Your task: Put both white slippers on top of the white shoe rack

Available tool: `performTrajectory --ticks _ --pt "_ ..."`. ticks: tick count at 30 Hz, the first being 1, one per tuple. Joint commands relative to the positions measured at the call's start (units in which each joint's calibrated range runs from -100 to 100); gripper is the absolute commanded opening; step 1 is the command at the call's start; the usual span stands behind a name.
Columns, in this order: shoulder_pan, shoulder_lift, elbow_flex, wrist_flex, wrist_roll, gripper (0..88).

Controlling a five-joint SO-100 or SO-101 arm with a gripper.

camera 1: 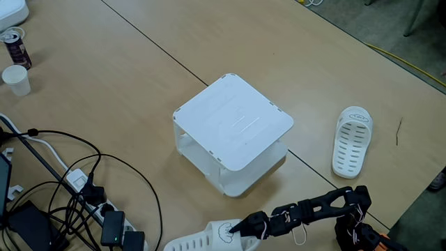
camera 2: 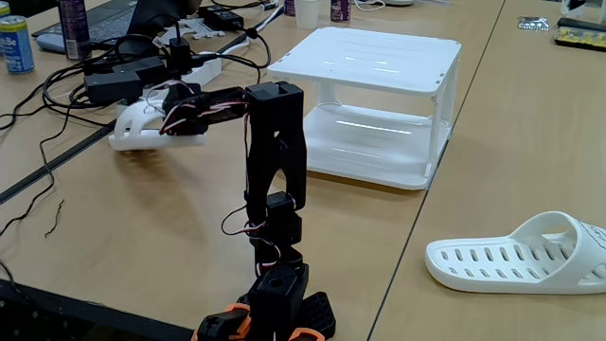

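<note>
Gripping one white slipper (camera 1: 205,238) at its strap, the gripper (camera 1: 239,226) pinches it, toe rightward in a fixed view. Second slipper (camera 1: 351,141) lies lengthwise, near-vertical, beside the white shoe rack (camera 1: 233,122).

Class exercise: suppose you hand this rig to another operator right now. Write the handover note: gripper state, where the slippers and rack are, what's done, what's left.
Gripper: at the strap of one white slipper near the table's front edge in a fixed view; it looks closed on the strap, but the grip can't be confirmed.
Other white slipper: lying flat on the table, apart from the rack.
White shoe rack: mid-table, top panel bare.
Done: no slipper placed yet.
Left: carry the first slipper onto the rack top, then fetch and place the second.
</note>
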Motion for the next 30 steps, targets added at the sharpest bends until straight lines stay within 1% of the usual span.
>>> performTrajectory --ticks 1,13,19,24,30 --pt "0.0 -9.5 -8.2 -0.7 0.4 0.7" --pt "0.4 -23.2 -9.7 -0.1 0.4 0.7" --pt "8.1 -24.0 -17.2 0.2 0.4 0.7" --pt "12.6 -24.0 -21.7 6.9 0.4 0.7" --pt "18.7 -23.3 -21.9 8.1 0.4 0.7"
